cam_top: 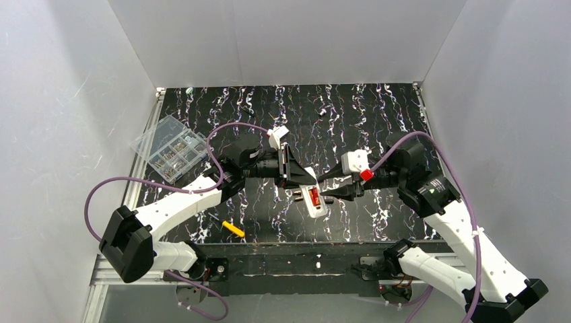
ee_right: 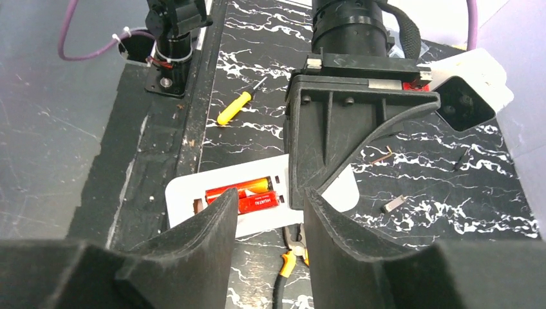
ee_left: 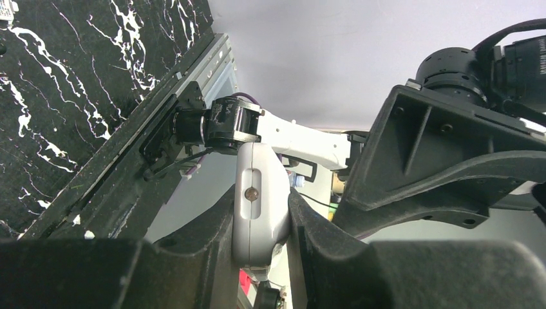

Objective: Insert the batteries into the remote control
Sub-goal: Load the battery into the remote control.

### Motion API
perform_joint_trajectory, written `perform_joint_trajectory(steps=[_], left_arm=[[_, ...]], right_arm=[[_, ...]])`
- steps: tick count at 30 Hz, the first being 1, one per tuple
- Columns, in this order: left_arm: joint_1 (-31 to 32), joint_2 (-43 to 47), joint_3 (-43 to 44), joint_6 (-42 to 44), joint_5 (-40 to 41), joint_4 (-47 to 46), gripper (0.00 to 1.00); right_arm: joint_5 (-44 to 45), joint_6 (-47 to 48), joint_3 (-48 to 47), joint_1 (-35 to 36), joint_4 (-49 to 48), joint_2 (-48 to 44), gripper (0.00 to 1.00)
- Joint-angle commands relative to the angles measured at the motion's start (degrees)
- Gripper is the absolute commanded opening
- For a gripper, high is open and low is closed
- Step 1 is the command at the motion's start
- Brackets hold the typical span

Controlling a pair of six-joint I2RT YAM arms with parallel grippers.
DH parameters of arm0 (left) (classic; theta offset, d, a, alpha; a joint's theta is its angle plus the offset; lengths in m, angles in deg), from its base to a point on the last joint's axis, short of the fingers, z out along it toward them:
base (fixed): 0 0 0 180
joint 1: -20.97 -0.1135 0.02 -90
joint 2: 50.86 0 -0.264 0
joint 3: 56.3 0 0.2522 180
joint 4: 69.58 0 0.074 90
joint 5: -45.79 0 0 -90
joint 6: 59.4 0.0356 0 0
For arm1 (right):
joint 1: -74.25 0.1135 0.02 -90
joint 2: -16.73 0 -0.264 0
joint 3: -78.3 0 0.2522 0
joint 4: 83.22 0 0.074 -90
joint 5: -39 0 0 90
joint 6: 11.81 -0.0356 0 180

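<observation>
Now both batteries (ee_right: 244, 195) lying in remote control (ee_right: 183, 193) recess — left fingers (ee_left: 199, 251) clamp it, right fingers (ee_right: 199, 244) apart, empty.

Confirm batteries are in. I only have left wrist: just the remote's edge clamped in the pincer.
Observer: Right wrist view shows both batteries lying side by side in the recess of the remote.
Operator: Right pincer holding anything?
Observer: No. The right pincer is open and empty, hovering by the remote.
Operator: Anything under the remote?
Observer: Pliers lie on the table, partly beneath it.
</observation>
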Motion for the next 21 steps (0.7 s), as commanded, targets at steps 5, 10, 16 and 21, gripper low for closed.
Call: perform_joint_trajectory(steps=[5,10,16,21], left_arm=[[0.17,2.12,1.86,0.42,-3.04,-2.32,0.00],[0.17,1.95,2.03,0.50,-3.13,-2.31,0.00],[0.21,1.80,2.04,0.41,-3.13,-2.35,0.00],[0.17,1.81,1.99,0.43,-3.05,-2.32,0.00]], right_arm=[[-1.21,13.20,3.42,-0.27,1.34,-0.96,0.46],[-1.58,14.06,3.84,-0.22,0.20,-0.72,0.45],[-3.00,13.67,3.62,-0.24,-1.09,-0.48,0.45],[-7.26,12.24,3.37,-0.25,-1.75,0.01,0.45]])
